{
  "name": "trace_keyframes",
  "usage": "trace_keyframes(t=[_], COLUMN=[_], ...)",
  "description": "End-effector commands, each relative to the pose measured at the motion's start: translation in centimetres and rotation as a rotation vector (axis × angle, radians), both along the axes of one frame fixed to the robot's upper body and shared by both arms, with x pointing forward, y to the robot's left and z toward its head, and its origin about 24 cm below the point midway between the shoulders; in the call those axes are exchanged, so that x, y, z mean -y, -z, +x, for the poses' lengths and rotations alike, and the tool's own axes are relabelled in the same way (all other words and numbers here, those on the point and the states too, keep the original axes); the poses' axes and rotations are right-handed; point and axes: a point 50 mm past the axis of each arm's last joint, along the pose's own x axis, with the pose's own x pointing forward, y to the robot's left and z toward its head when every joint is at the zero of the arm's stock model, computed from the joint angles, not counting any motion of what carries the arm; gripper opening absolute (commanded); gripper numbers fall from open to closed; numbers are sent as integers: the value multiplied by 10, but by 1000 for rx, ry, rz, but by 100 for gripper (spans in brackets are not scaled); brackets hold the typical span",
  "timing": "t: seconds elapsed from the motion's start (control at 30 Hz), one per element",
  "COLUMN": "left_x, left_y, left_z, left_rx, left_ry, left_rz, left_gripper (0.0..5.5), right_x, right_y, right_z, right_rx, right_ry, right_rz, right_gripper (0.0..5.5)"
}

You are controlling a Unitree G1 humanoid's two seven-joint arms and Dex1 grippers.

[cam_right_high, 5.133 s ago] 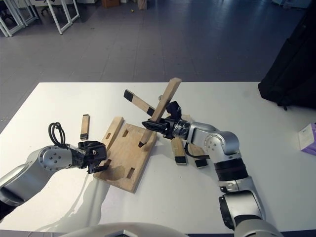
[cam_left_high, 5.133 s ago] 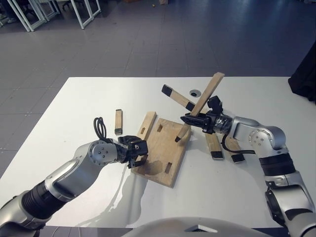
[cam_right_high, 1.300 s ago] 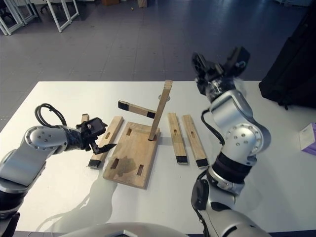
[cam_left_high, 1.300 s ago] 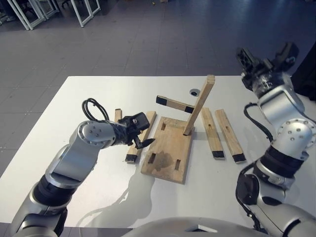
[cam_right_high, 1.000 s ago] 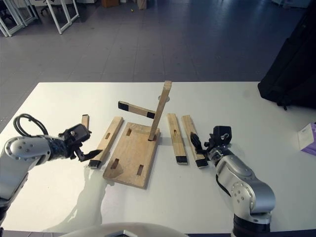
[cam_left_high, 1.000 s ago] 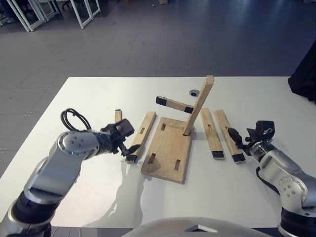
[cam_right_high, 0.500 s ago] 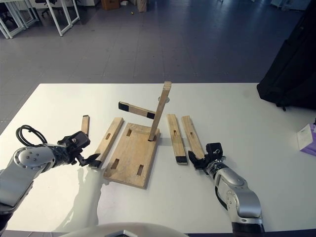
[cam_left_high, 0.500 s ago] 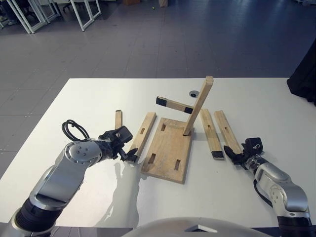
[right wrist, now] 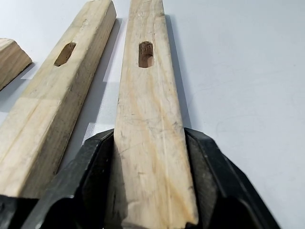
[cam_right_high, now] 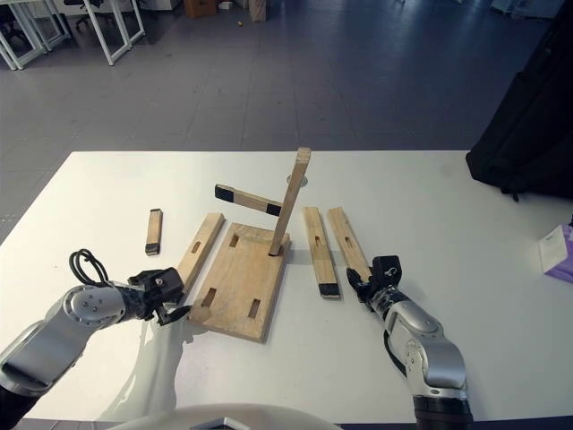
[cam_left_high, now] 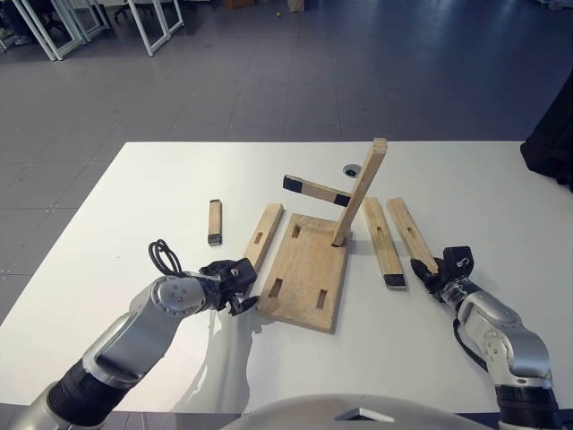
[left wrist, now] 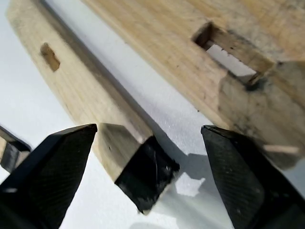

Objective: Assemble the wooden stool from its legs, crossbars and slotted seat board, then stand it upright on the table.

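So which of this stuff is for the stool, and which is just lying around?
For the stool: seat board, upright leg with its crossbar, left leg, inner right leg, outer right leg, short bar.
Just lying about: black bag, box.

The gripper (right wrist: 149, 160) clasps a pale leg (right wrist: 147, 95), its 2 black fingers (right wrist: 88, 183) pressed against the leg's 2 long sides near the end. The leg lies flat on the white table (right wrist: 243, 71) and has 1 oblong slot farther along. A 2nd leg (right wrist: 57, 107), also with 1 slot, lies just beside it, almost parallel and not touching. Past that, a wood corner (right wrist: 10, 59) shows at the edge.
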Motion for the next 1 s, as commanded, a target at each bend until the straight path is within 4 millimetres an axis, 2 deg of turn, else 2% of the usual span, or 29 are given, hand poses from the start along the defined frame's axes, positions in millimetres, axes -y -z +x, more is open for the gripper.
trace_keyframes(t=[0.03,0.1,0.17,0.3,0.37,0.43,0.5,0.57,0.6,0.73,0.83,1.0], left_x=[21,46,58,54,45,44,44,43,42,39,38,33], left_y=[3,-13,-24,-27,-37,-67,-99,-118,-124,-136,-138,-148], left_z=[3,4,8,16,16,19,26,28,29,38,41,25], left_rx=[24,40,51,54,26,-24,-53,-84,-106,-225,-299,-385], left_ry=[79,139,170,147,112,104,149,212,238,286,284,407], left_rz=[-19,-136,-183,-155,-216,-491,-814,-1040,-1121,-1380,-1448,-1535], left_gripper=[406,406,406,406,406,406,406,406,406,406,406,406], right_x=[-2,-3,-3,0,-3,-17,-45,-61,-64,-84,-98,-107], right_y=[-16,-28,-38,-65,-94,-133,-172,-196,-202,-194,-190,-189], right_z=[11,19,27,41,48,46,26,5,-1,-13,-18,-24], right_rx=[44,85,121,212,310,404,464,482,479,360,290,244], right_ry=[24,27,34,51,-13,-197,-519,-774,-851,-1018,-1082,-1125], right_rz=[20,26,30,33,83,214,438,561,596,655,669,691], right_gripper=[206,206,206,206,206,206,206,206,206,206,205,202])
